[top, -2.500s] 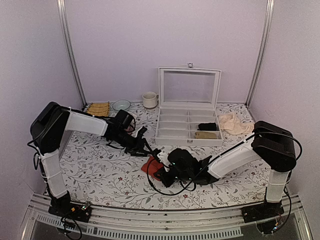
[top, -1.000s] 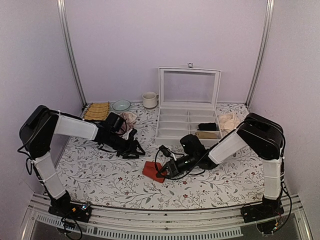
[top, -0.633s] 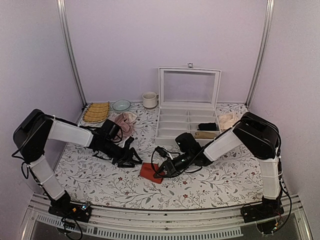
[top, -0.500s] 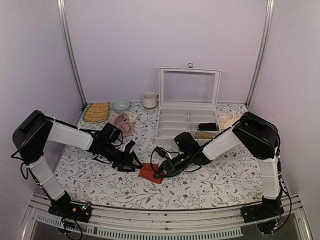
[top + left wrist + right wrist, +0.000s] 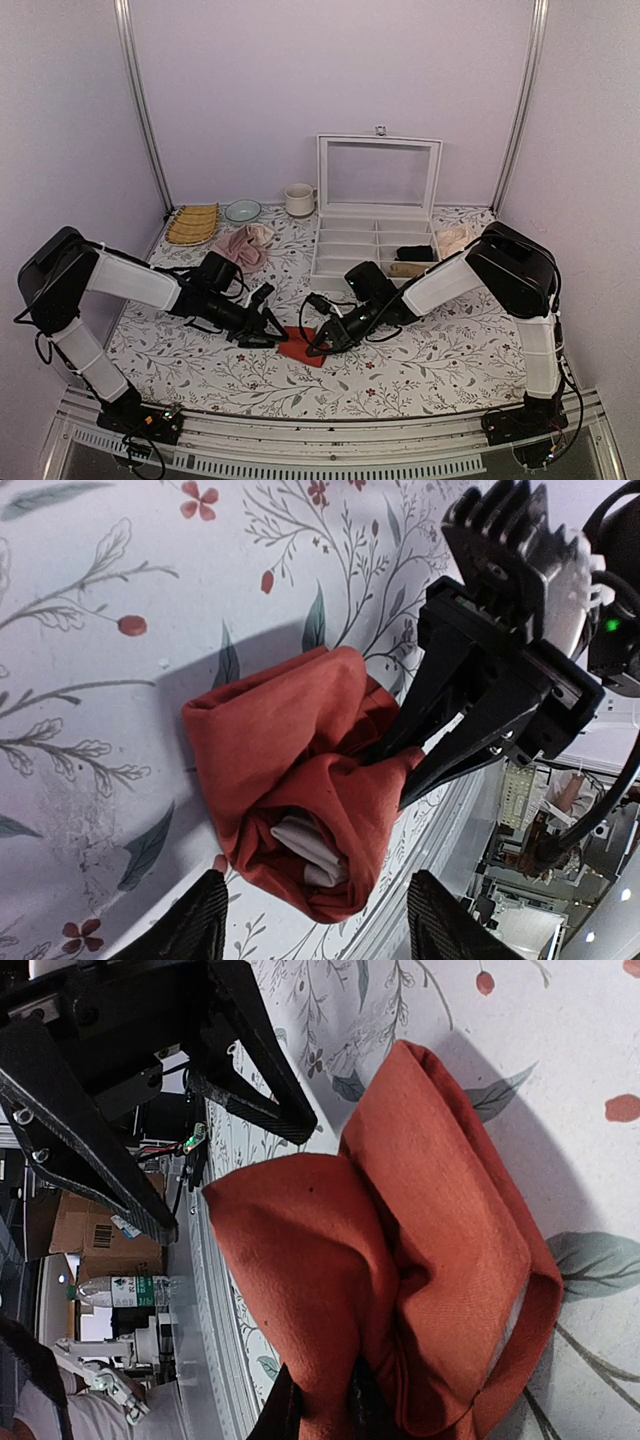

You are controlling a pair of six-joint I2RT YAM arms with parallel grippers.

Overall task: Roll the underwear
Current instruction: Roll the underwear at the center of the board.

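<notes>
Red-orange fabric first: the underwear [image 5: 299, 347] sits bunched in a loose fold on the floral table cover [image 5: 450, 350], front-centre, between the two grippers and well short of the white divider box [image 5: 345, 262], whose lid stands open.

R gripper [image 5: 320, 343] is nearly closed. On the L wrist cam I see its black fingers [image 5: 440, 742] meeting on a ridge of the red cloth, so it's pinching the underwear at the bundle's right side. On the R wrist cam that fabric rises into a peak right at those fingers.

L gripper [image 5: 272, 333] has its jaws spread wide and nothing clamped. It's low over the table, just left of the bundle and pointing at it. Can't tell if the tips touch the cloth.

A bit of cream waistband [image 5: 305, 845] peeks out of the fold's open end, on the side facing the L wrist cam.

Further back on the left there's a dusty-pink cloth [image 5: 245, 245], a small bowl [image 5: 242, 210] and a mug [image 5: 298, 200]. A pale beige cloth [image 5: 455, 240] lies beside the box on the right.
</notes>
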